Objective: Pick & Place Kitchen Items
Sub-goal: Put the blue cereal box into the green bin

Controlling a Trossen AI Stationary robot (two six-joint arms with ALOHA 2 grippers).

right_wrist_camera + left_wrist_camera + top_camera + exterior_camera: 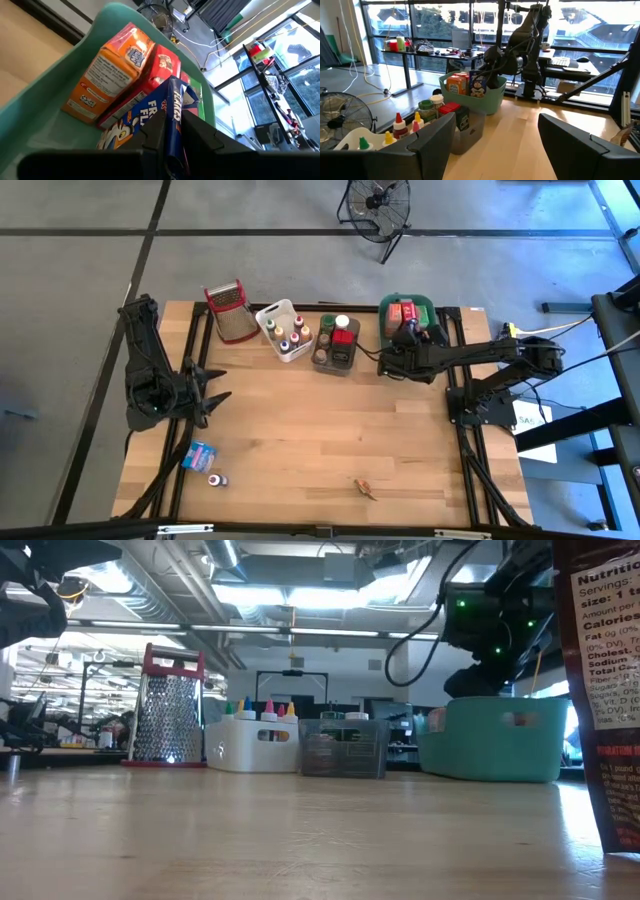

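- Right pincer (172,131) is hanging over the green tub (388,308) at the far right of the bench (330,440), its fingers clenched on the top edge of a blue cereal box (150,117), which is standing just inside the tub.
- Beside that box, away from the pincer, an orange box (107,75) and a red box (150,75) are leaning together, touching it.
- Judging by this, the placing step is under way; next the fingers need to release, then lift straight up so the box is not dragged out.
- Left pincer (213,383) is waiting with fingers spread wide and holding nothing, well apart across the bench.
- Near it, toward the front edge, a small blue packet (202,454) and a tiny bottle (216,480) are lying unsorted; farther along, a small brown item (367,487) is waiting too.
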